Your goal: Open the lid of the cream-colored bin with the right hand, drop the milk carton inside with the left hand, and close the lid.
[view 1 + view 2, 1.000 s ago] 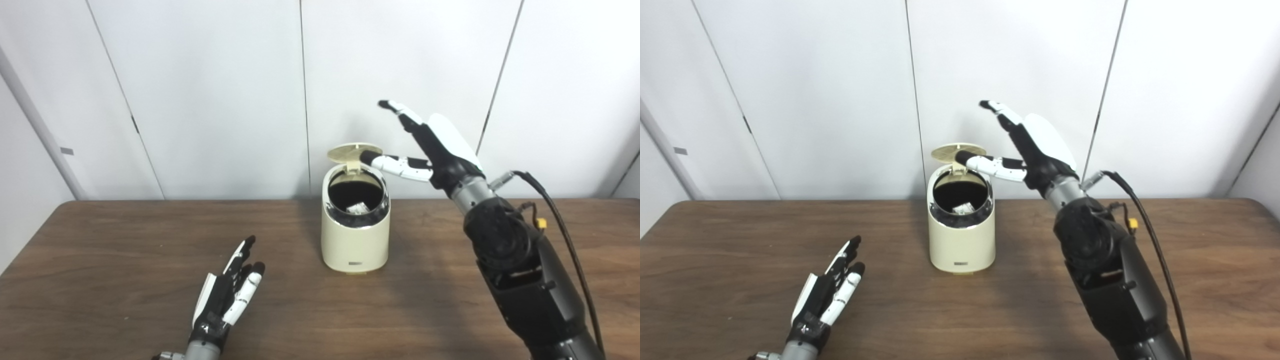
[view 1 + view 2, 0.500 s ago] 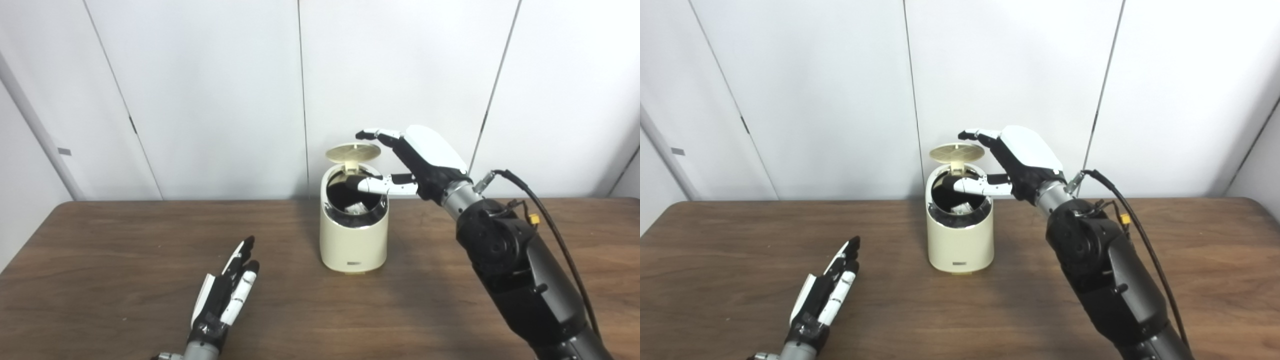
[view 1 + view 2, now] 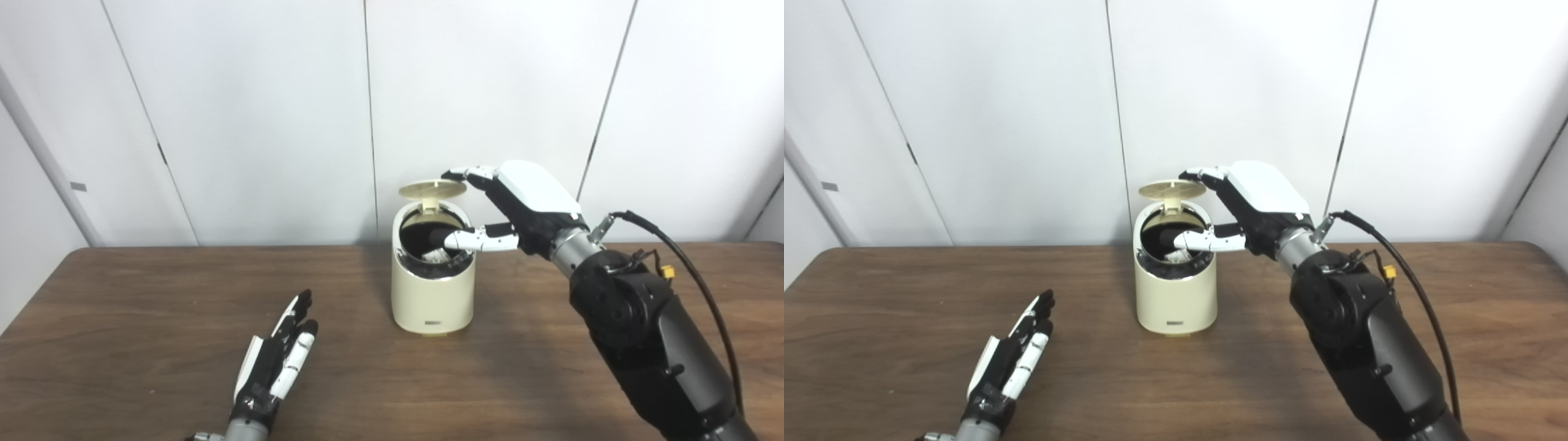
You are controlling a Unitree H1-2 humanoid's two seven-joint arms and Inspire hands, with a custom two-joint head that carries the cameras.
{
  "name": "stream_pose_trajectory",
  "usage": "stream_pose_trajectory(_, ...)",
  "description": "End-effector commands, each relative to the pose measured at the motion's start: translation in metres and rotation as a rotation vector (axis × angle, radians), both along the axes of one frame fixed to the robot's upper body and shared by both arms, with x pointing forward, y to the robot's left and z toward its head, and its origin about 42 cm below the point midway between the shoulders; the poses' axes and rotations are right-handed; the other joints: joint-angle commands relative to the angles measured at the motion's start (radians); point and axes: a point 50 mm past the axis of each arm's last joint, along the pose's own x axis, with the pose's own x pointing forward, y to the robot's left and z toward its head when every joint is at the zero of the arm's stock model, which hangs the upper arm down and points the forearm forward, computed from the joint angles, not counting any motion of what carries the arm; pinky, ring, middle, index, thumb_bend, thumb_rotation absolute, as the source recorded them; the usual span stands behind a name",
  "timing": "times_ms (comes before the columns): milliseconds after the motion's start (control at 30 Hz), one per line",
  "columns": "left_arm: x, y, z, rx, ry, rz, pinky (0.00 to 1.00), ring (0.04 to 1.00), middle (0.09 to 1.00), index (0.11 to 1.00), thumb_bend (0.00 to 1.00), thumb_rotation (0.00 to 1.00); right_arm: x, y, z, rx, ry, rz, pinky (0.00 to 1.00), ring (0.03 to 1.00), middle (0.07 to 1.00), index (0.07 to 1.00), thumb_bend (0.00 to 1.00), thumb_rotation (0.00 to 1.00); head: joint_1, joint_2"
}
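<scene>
One cream-colored bin stands on the one wooden surface, with one round lid raised over it. One milk carton shows inside the bin. Two hands: the left hand left of the bin, the right hand at the bin's right.

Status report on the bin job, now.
Left hand open, empty, low over the table. Right hand open, fingertips at the raised lid. Carton in the cream bin; thumb hangs over the opening.

Glossy plastic bin, wood-grain table
</scene>
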Motion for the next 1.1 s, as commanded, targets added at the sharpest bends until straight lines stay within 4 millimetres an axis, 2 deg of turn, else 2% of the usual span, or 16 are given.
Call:
stream_pose_trajectory(0,-0.010,-0.003,-0.025,-0.012,0.109,0.006,0.97,0.975,0.970,1.000,0.50,0.85,-0.003,0.001,0.024,-0.012,-0.084,0.010,0.84,0.891,0.851,0.829,0.58,0.75,0.000,0.001)
stream_pose_trajectory(100,-0.010,-0.004,-0.025,-0.005,0.109,0.009,0.99,0.981,0.970,1.000,0.51,0.85,-0.004,0.003,0.020,-0.040,-0.078,0.026,0.82,0.875,0.834,0.813,0.59,0.76,0.001,0.001)
stream_pose_trajectory(167,-0.010,-0.004,-0.025,0.000,0.107,0.012,0.97,0.975,0.968,1.000,0.51,0.85,-0.004,0.005,0.017,-0.051,-0.067,0.033,0.81,0.867,0.818,0.805,0.59,0.76,0.003,0.002)
stream_pose_trajectory(367,-0.010,-0.005,-0.024,-0.005,0.101,0.013,0.99,0.973,0.965,1.000,0.52,0.84,-0.007,0.008,0.010,-0.099,-0.032,0.049,0.82,0.879,0.797,0.786,0.60,0.73,0.004,0.005)
stream_pose_trajectory(500,-0.010,-0.004,-0.024,-0.003,0.101,0.013,0.99,0.977,0.965,1.000,0.52,0.85,-0.010,0.010,0.005,-0.155,-0.010,0.052,0.81,0.883,0.801,0.789,0.61,0.77,0.004,0.008)
stream_pose_trajectory(667,-0.009,-0.004,-0.024,-0.005,0.098,0.012,0.96,0.967,0.962,1.000,0.52,0.83,-0.014,0.017,-0.002,-0.206,0.051,0.070,0.90,0.931,0.839,0.809,0.62,0.79,0.004,0.008)
stream_pose_trajectory(867,-0.010,-0.004,-0.024,0.008,0.100,0.012,1.00,0.975,0.965,1.000,0.54,0.82,-0.019,0.023,-0.005,-0.223,0.067,0.083,0.92,0.944,0.844,0.806,0.62,0.78,0.008,0.013)
stream_pose_trajectory(967,-0.010,-0.005,-0.024,0.003,0.095,0.011,0.95,0.965,0.962,1.000,0.54,0.81,-0.021,0.024,-0.006,-0.238,0.067,0.085,0.93,0.949,0.849,0.806,0.62,0.77,0.011,0.016)
stream_pose_trajectory(1067,-0.010,-0.006,-0.023,0.000,0.095,0.010,0.96,0.968,0.962,1.000,0.53,0.80,-0.023,0.024,-0.007,-0.246,0.076,0.080,0.94,0.954,0.854,0.807,0.61,0.75,0.012,0.018)
